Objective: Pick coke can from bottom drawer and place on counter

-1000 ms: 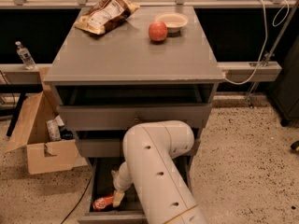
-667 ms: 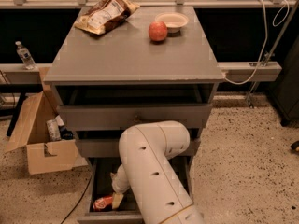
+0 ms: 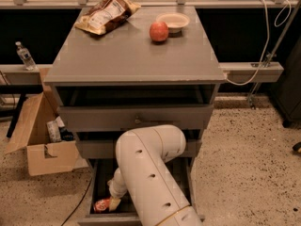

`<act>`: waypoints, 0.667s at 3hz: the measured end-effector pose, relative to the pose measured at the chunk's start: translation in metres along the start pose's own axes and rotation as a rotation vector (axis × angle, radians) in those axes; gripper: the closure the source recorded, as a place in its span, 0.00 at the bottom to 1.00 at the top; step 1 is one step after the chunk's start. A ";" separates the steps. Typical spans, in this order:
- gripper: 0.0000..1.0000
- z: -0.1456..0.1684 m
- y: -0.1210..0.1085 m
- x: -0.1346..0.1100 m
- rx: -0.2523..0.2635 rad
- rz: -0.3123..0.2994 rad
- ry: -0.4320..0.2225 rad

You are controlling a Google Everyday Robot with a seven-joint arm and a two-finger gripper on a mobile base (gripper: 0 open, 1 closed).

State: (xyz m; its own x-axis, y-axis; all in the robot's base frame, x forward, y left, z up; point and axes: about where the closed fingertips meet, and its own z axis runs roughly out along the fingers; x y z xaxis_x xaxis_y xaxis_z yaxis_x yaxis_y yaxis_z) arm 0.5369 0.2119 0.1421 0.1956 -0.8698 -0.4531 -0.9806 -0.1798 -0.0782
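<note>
The coke can [image 3: 102, 205] lies on its side on the floor of the open bottom drawer [image 3: 98, 180], near its front left corner. My white arm reaches down into the drawer, and my gripper [image 3: 114, 200] is right at the can's right end. The arm hides most of the drawer's inside. The grey counter [image 3: 134, 53] spreads above, over the two upper drawers.
On the counter stand a chip bag [image 3: 106, 14] at the back left, a red apple [image 3: 159, 31] and a white bowl [image 3: 173, 21] at the back right. An open cardboard box [image 3: 44, 142] sits on the floor left of the cabinet. A water bottle [image 3: 24, 56] stands on a ledge at the left.
My arm has shifted slightly left, and the gripper stays down at the can in the drawer. The can has not visibly moved.
</note>
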 end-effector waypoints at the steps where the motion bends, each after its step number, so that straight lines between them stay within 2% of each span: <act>1: 0.39 0.008 0.004 -0.009 -0.022 -0.010 -0.009; 2: 0.69 0.008 0.006 -0.013 -0.030 -0.015 -0.016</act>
State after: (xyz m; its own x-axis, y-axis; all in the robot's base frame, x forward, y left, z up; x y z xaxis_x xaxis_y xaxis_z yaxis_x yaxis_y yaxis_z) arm 0.5288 0.2258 0.1398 0.2097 -0.8594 -0.4664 -0.9767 -0.2066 -0.0584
